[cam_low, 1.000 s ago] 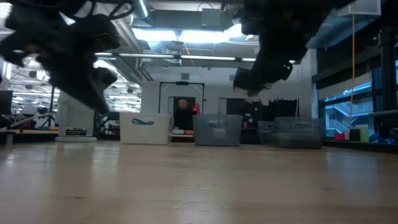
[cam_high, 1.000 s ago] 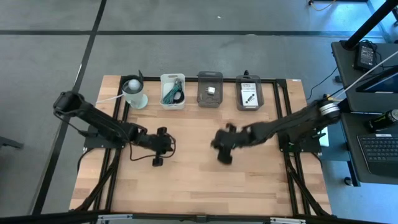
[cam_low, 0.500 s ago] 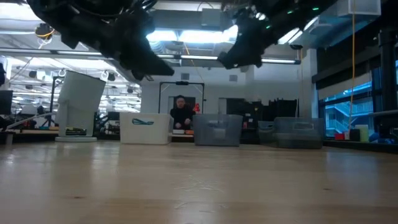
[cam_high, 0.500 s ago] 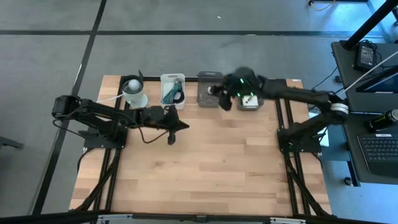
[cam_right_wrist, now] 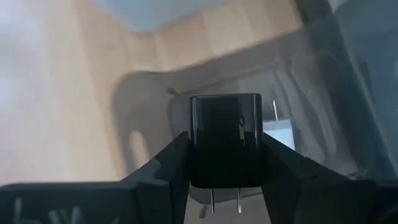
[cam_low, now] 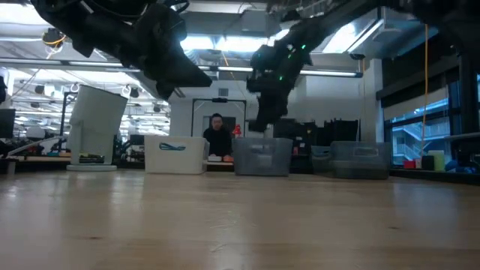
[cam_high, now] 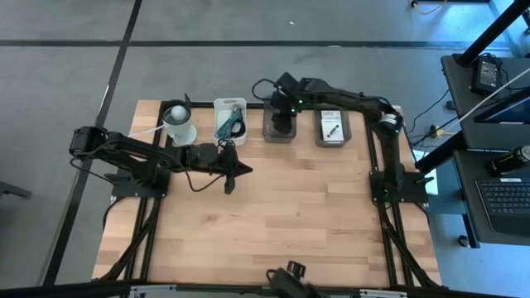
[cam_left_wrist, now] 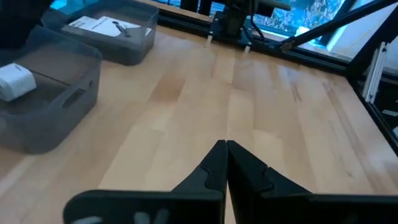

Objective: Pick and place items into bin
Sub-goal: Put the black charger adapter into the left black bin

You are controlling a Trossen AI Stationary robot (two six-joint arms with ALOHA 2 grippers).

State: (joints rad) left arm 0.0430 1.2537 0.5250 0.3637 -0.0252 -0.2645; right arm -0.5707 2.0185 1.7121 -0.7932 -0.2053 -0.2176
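My right gripper point(cam_high: 281, 114) hangs over the middle grey bin point(cam_high: 280, 132) at the table's far edge, shut on a small black block point(cam_right_wrist: 225, 134) with two metal prongs. A white cube point(cam_right_wrist: 281, 133) lies in that bin and also shows in the left wrist view point(cam_left_wrist: 13, 81). My left gripper point(cam_high: 234, 170) is shut and empty, above the bare wood just near of the white bin point(cam_high: 229, 122), which holds teal items. White printed cards point(cam_high: 332, 126) lie in the right grey bin point(cam_high: 332, 139). My right gripper pinches the black block by its two opposite sides point(cam_right_wrist: 196, 149) between its two fingers point(cam_right_wrist: 166, 163). The block's prongs point(cam_right_wrist: 239, 200) point back toward the wrist. The fingers point down at the bin, and the block is lifted clear above the bin's floor.
A white cup point(cam_high: 179, 122) with a ball on it stands at the far left of the bin row. The wood point(cam_high: 281, 223) between the bins and the near edge is bare. A dark object point(cam_high: 290, 277) shows at the near edge. A person point(cam_low: 217, 139) stands far behind the table.
My right gripper has swung from the middle of the table up and toward the far edge, then left along the bin row, until it is over the middle grey bin. My left gripper has gone toward the far edge and right, nearer the white bin, then stopped.
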